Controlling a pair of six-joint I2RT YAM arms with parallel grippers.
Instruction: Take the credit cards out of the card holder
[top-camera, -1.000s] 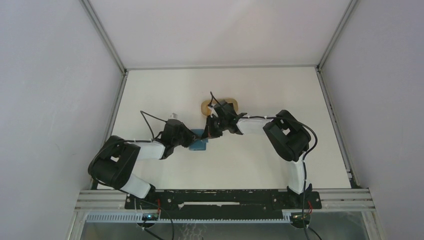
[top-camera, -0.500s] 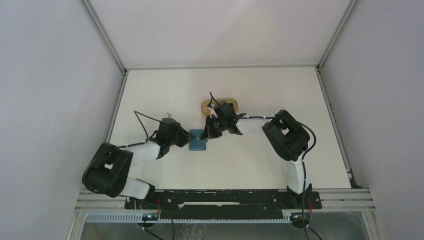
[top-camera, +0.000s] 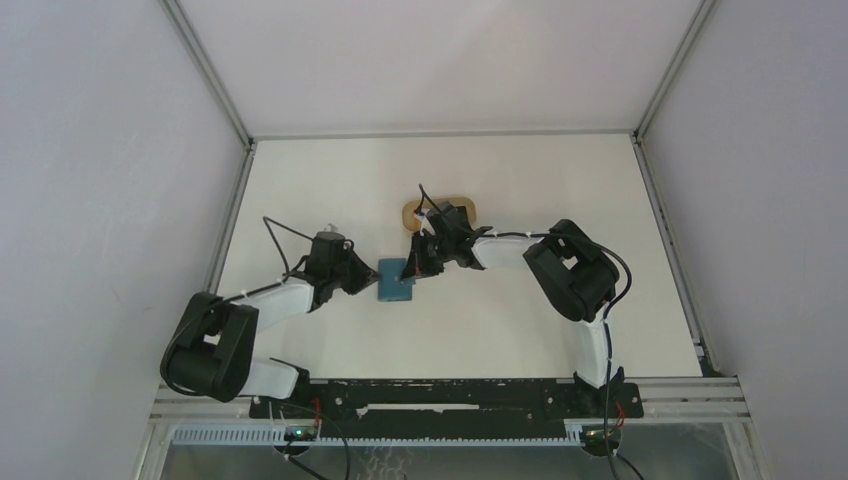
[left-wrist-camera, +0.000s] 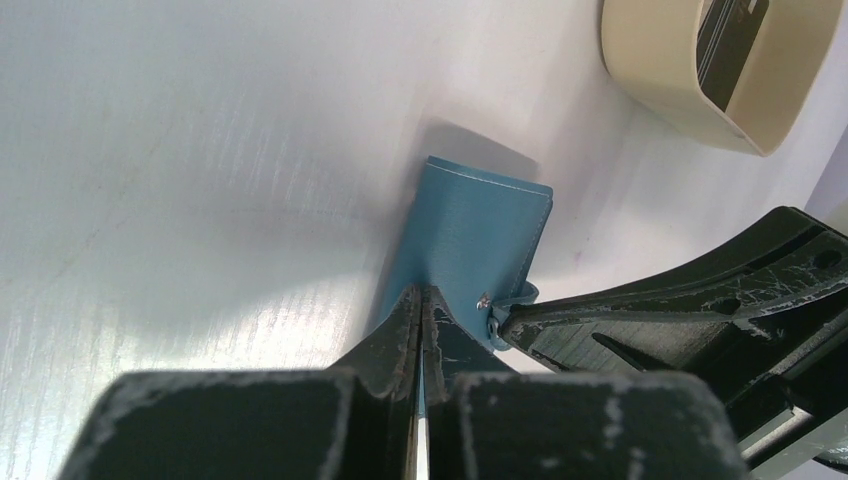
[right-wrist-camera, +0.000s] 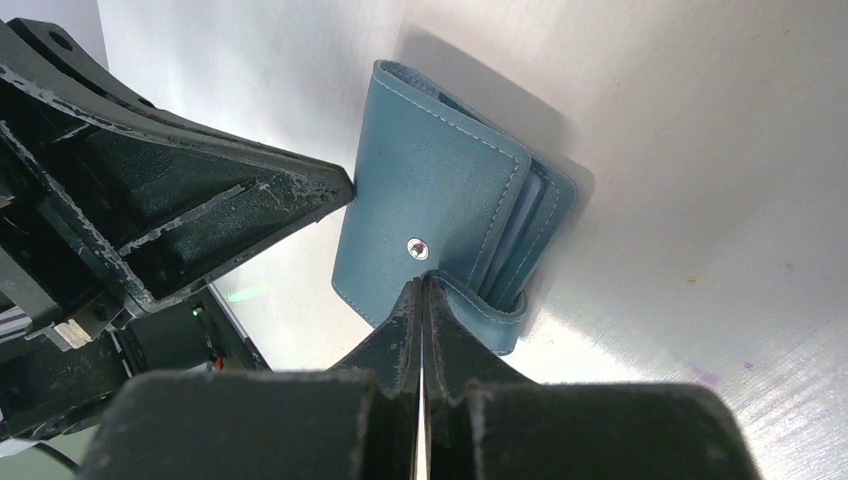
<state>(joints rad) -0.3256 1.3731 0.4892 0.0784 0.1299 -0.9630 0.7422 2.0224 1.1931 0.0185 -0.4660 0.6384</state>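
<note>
One blue holder (top-camera: 396, 282) lies folded in the middle of the tabletop (top-camera: 520, 180). The left end effector (left-wrist-camera: 421, 292) has its fingers pressed together, tip at the holder's side. The right end effector (right-wrist-camera: 421, 283) is pressed together too, tip at the tab (right-wrist-camera: 492, 312) by the snap (right-wrist-camera: 418, 247). A black card (left-wrist-camera: 728, 40) sits in the tan tray (left-wrist-camera: 660, 80).

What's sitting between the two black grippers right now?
The small teal-blue folding card holder lies between the left gripper and right gripper, clearest in the top view.
</note>
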